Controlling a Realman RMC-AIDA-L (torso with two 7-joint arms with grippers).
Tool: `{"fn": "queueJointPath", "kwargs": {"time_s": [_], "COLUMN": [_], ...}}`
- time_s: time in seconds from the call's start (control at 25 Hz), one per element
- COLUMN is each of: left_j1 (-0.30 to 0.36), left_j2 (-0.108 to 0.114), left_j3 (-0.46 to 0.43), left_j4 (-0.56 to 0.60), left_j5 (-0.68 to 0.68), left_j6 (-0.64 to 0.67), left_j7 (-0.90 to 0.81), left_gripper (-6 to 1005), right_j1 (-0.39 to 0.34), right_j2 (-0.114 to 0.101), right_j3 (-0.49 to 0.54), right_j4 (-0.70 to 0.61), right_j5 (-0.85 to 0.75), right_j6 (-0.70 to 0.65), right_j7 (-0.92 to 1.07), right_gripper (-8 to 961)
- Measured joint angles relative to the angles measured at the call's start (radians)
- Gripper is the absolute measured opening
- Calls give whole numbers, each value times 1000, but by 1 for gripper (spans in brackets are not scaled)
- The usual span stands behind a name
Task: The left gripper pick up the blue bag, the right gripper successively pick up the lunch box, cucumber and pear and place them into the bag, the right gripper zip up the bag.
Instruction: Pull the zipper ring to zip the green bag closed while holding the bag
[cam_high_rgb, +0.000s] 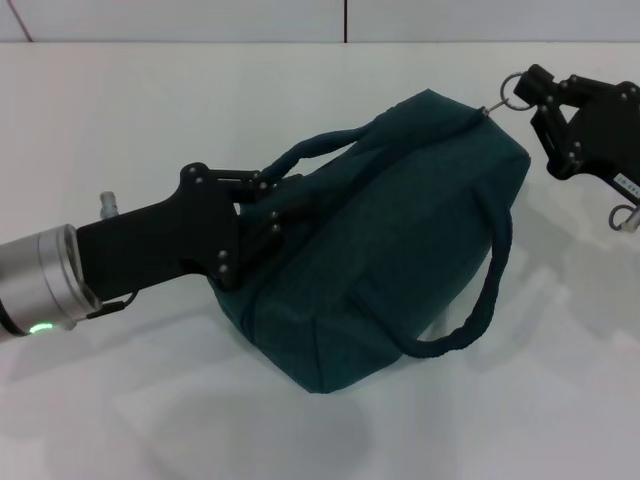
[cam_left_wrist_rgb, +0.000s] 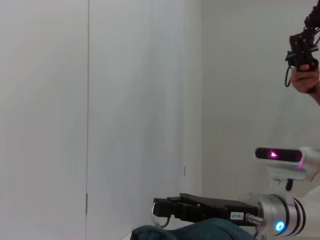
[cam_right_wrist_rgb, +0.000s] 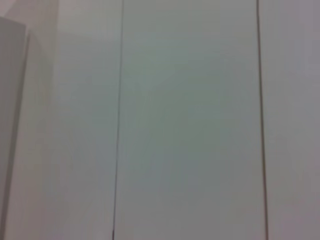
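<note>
The blue bag (cam_high_rgb: 400, 230), dark teal cloth with two rope handles, stands upright on the white table (cam_high_rgb: 120, 120). Its top looks closed. My left gripper (cam_high_rgb: 270, 207) is shut on the bag's left end, beside the upper handle (cam_high_rgb: 320, 145). My right gripper (cam_high_rgb: 528, 92) is at the bag's far right corner, shut on the metal ring of the zipper pull (cam_high_rgb: 512, 93). The left wrist view shows the right gripper (cam_left_wrist_rgb: 161, 210) above the bag's top (cam_left_wrist_rgb: 200, 230). The lunch box, cucumber and pear are out of view. The right wrist view shows only a wall.
The bag's lower handle (cam_high_rgb: 480, 310) loops out onto the table at the front right. In the left wrist view a person's hand (cam_left_wrist_rgb: 305, 75) holds a black device at the far upper right.
</note>
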Motion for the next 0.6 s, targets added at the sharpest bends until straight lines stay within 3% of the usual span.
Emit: {"fn": "queueJointPath", "kwargs": {"time_s": [0.36, 0.6], "left_j1": [-10, -21], "left_j2": [-1, -1], "left_j3": [-1, 1], "left_j4": [0, -7], "left_j5": [0, 1], "left_j6": [0, -1], "left_j7": [0, 0], "left_gripper": [110, 109], "right_j1": [-10, -42], "right_j2": [-1, -11], "right_j3": [20, 19], "right_j4": [-6, -7], "right_j5": [30, 71], "right_j6": [11, 27], "right_j7": [21, 8], "right_gripper": [39, 237]}}
